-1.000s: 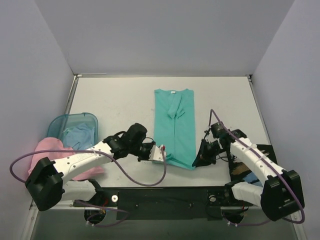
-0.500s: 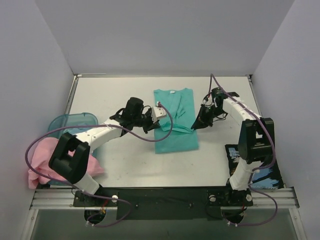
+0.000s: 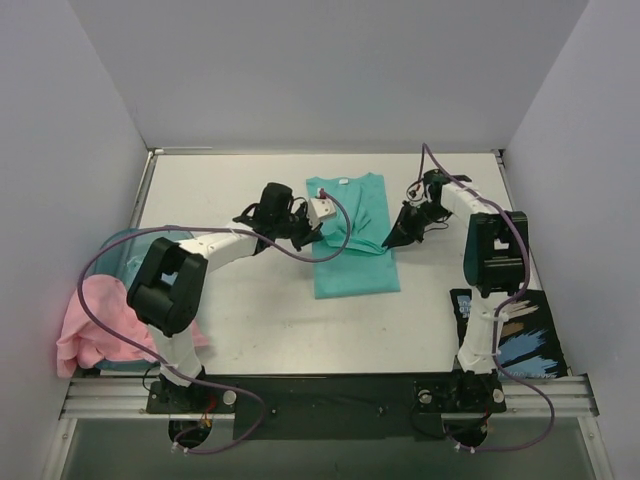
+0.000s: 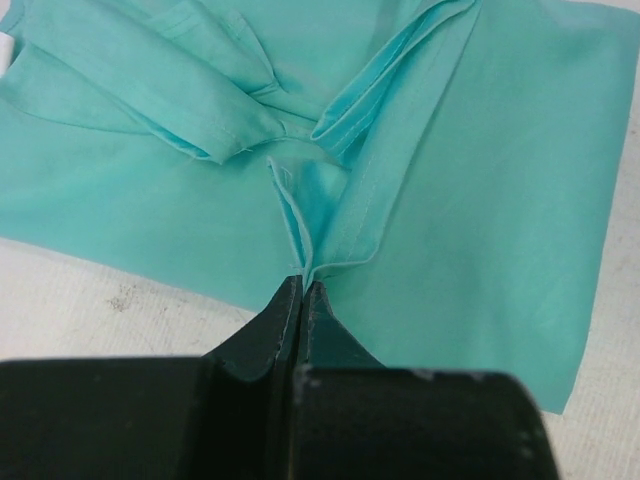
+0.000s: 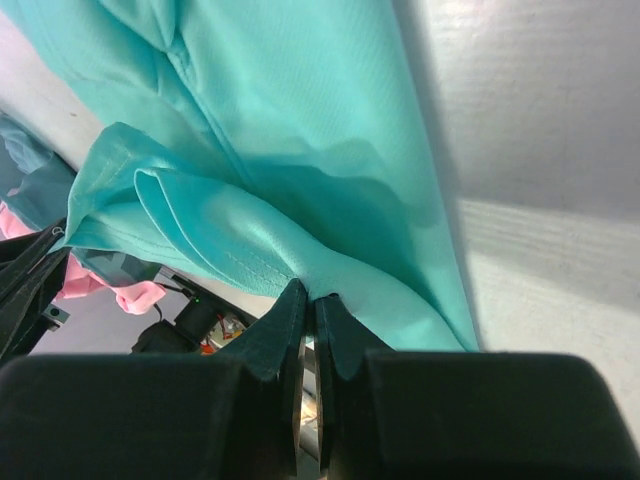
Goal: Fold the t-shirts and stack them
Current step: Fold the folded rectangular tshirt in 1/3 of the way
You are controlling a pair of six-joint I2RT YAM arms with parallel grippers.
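Both arms have swung from the near edge of the surface (image 3: pixel 240 320) out toward its far side, and they have carried the bottom hem of the teal t-shirt (image 3: pixel 355 270) with them. A second ago the shirt lay stretched out long; it is now doubled over itself and about three quarters as long, with a fresh fold as its near edge. The left pincer (image 4: pixel 302 290) is closed on a pinch of the hem at the shirt's left side. The right pincer (image 5: pixel 305 298) is closed on the matching corner at the right, where the cloth hangs in a loose curl that is not yet laid flat. The carried layer reaches roughly to the sleeves, well short of the collar. The crosswise fold looks nearly made, and what seems left is to lower the hem, let go and smooth it. The pink t-shirt (image 3: pixel 88 325) lies bunched at the left edge, well apart and unfolded, so folding it and stacking the two are not yet done.
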